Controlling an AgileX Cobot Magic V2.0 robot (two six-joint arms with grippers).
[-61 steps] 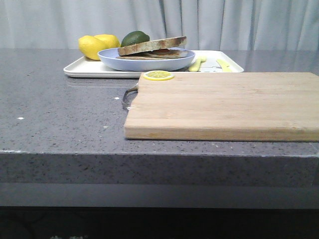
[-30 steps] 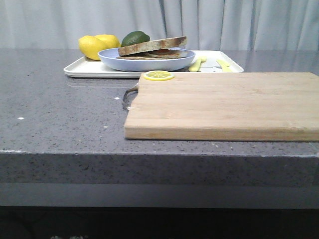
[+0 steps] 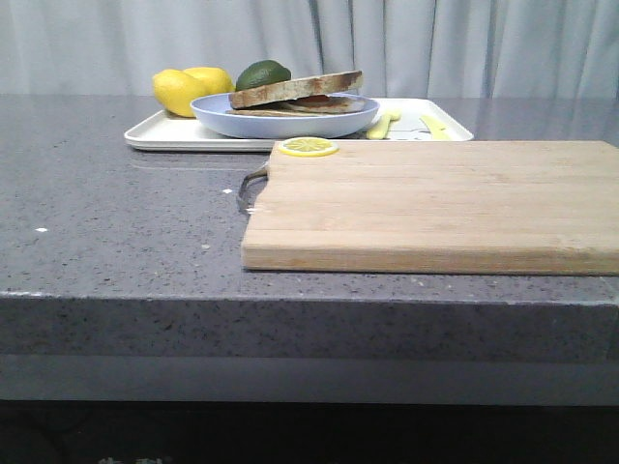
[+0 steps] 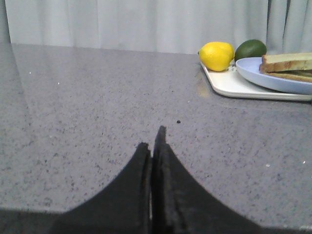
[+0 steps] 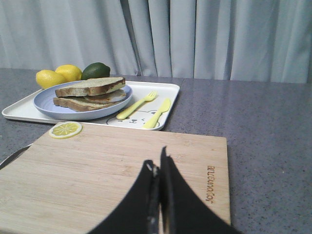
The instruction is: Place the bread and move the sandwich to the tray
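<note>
On the tray (image 5: 168, 92) at the far side, we are seeing the sandwich (image 5: 90, 92) sitting on a blue plate (image 5: 78, 113); our left gripper (image 4: 152, 141) and right gripper (image 5: 157, 163) are both staying pressed together, holding nothing.

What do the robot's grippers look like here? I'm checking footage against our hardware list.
Only the fingertips show, in the wrist views. The left gripper and the right gripper each have two matte black fingers that widen from narrow, pointed tips into broad curved bases. The surface looks slightly rough. No cables, markings or arm links are visible, and the front view shows no arm at all.
</note>
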